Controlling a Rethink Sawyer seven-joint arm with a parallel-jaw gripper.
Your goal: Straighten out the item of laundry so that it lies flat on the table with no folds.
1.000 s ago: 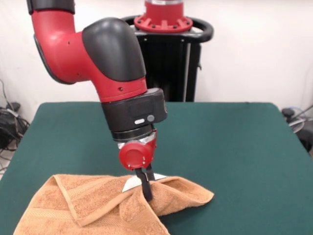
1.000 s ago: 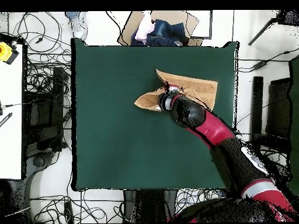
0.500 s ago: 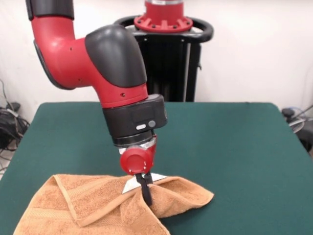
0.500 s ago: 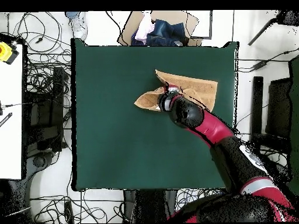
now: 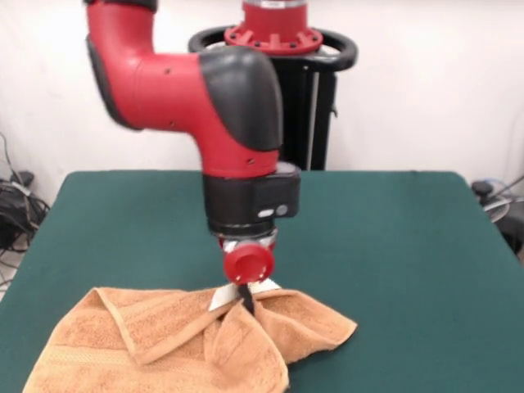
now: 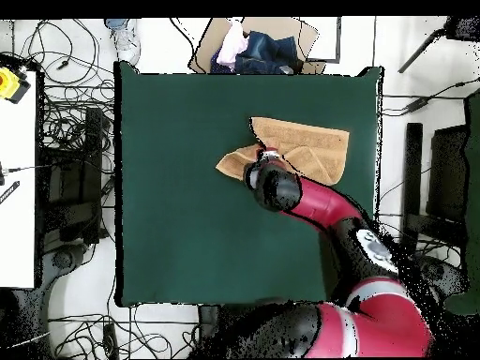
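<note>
Towel [image 5: 164,344] lies bunched at lower left of the front view on the desk [image 5: 393,246]. Tool [image 5: 246,301] is at its raised fold. Your pull may drag the whole towel, leaving creases.

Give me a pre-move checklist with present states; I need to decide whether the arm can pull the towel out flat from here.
1. Gripper down at the towel: ok.
2. Fingers closed on cloth: cannot tell; they sink into a fold.
3. Towel lies flat: not ok, creased and bunched around the gripper.
4. Bare table to spread the cloth onto: ok.
5. Towel fully on the table: cannot tell; in the front view it runs past the bottom edge.
</note>
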